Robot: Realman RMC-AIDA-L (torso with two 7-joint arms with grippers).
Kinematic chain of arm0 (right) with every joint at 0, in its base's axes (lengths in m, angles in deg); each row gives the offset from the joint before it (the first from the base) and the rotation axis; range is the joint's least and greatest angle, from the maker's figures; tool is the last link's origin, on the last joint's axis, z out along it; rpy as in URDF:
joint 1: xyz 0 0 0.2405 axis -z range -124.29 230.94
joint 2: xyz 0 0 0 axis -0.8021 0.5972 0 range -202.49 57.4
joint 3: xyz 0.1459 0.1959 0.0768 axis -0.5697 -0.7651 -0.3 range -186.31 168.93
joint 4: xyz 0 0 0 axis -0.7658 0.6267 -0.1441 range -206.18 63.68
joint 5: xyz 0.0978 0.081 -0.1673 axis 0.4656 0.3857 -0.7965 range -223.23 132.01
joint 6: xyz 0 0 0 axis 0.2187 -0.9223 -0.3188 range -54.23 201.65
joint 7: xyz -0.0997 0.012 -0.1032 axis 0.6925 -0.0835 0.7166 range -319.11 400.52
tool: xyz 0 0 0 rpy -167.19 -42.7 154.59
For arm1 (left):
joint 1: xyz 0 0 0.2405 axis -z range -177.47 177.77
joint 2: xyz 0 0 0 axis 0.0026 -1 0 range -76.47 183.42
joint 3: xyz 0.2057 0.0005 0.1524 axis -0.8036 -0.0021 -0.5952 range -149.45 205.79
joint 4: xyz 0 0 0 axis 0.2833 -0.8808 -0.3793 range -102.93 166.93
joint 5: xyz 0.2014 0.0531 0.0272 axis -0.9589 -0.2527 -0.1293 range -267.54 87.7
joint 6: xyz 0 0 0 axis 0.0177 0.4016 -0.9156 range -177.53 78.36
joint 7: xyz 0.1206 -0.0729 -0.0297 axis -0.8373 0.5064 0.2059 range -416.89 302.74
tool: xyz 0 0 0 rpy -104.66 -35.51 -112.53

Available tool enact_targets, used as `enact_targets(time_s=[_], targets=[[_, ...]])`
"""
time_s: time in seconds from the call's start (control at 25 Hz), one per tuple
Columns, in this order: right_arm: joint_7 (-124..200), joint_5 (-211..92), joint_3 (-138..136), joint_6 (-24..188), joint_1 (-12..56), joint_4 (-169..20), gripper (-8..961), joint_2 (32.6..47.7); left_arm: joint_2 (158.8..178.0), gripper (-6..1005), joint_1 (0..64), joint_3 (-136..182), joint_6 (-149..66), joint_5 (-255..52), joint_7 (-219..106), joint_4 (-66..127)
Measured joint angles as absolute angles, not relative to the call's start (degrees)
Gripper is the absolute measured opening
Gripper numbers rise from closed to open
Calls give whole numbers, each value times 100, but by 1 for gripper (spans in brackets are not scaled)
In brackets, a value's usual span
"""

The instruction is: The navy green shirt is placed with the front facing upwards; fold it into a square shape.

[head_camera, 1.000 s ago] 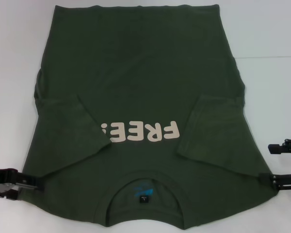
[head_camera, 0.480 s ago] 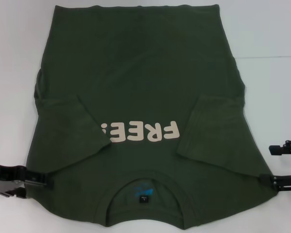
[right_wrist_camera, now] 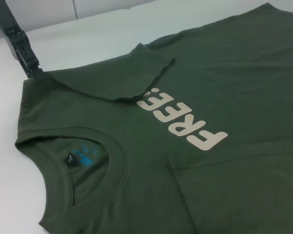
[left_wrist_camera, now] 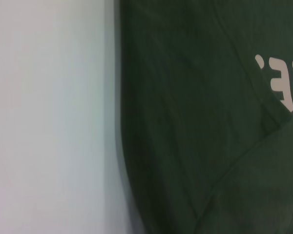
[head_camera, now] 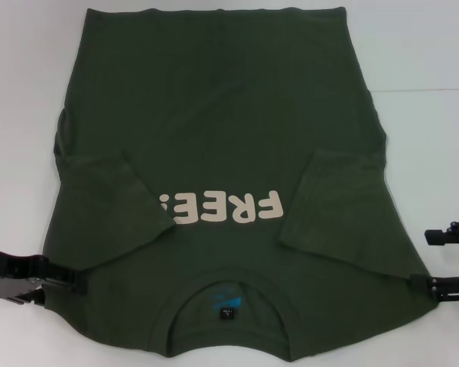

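Observation:
The dark green shirt (head_camera: 214,115) lies flat, front up, collar (head_camera: 275,294) nearest me, cream "FREE!" lettering (head_camera: 220,208) on the chest, blue neck label (head_camera: 228,312). Both sleeves are folded inward over the body. My left gripper (head_camera: 80,277) lies low at the shirt's near left shoulder, its tip over the cloth edge; it also shows in the right wrist view (right_wrist_camera: 35,70). My right gripper (head_camera: 427,258) is open at the near right shoulder, one finger (head_camera: 432,284) touching the shirt's edge. The shirt fills the right part of the left wrist view (left_wrist_camera: 195,122) and most of the right wrist view (right_wrist_camera: 224,73).
The shirt lies on a white table (head_camera: 428,61) with bare surface on both sides (left_wrist_camera: 49,117). A seam line in the tabletop (head_camera: 428,90) runs off to the right. The shirt's hem reaches the far edge of the head view.
My left gripper has slid slightly rightward at the shirt's near left shoulder edge. The right gripper has stayed put, but that edge of the shirt has shifted rightward.

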State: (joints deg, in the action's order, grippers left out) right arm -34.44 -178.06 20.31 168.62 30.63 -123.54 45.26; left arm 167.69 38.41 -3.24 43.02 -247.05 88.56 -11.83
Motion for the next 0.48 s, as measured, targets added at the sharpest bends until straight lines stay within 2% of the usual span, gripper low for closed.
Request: enact_targets(time_s=[0.44,0.48], targets=[[-3494,-17806,2031,16862,3049,-12354,879,4504,16790,683,3855,-516,4196,-24743,8899,-1205],[-3495,-17806,2031,16862,3048,-12354,879,4504,16792,636,3854,-548,4187,-24747,8910,-1205]])
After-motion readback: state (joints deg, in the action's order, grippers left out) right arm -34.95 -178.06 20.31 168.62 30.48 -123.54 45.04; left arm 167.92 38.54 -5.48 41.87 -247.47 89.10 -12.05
